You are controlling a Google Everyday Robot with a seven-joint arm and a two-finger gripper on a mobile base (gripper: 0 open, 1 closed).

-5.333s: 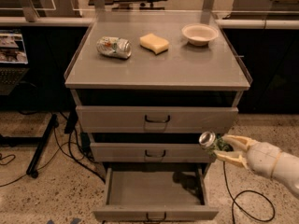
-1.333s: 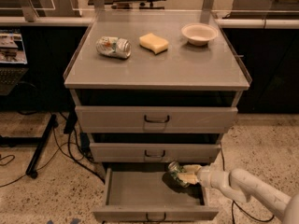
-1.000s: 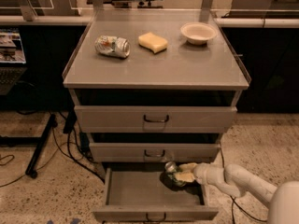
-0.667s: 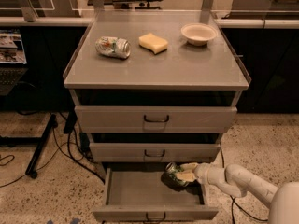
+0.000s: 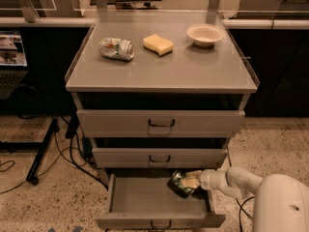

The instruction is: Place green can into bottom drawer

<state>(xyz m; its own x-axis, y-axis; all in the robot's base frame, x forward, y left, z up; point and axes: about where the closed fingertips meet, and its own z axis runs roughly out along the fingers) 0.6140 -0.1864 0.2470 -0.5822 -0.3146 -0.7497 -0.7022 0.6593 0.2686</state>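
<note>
The end effector [image 5: 189, 182] sits low at the right rear of the open bottom drawer [image 5: 145, 199], its pale fingers clenched on the green can [image 5: 177, 184]; the can is tilted, one silver end turned down and to the left, its dark green body half covered by the fingers; it is inside the drawer's outline at the back right corner, just beneath the front of the middle drawer [image 5: 159, 157] — whether it touches the drawer floor cannot be told. The white arm [image 5: 236, 180] reaches in from the right, and its bulky lower segment fills the bottom right corner of the view.

The bottom drawer is pulled well out, with a bare grey floor to the left of the can and a small dark handle on its front edge; the middle drawer and the top drawer [image 5: 161, 123] above it are pushed in, each with a dark handle at its centre.

On the tabletop [image 5: 164, 69] lie three things in a row near the back — a pale silver can [image 5: 116, 49] on its side at the left; a yellow sponge [image 5: 158, 44] in the middle; a shallow pale bowl [image 5: 204, 35] at the right, upright; all are apart from one another.

Dark cables [image 5: 67, 153] trail over the speckled floor left of the cabinet.
</note>
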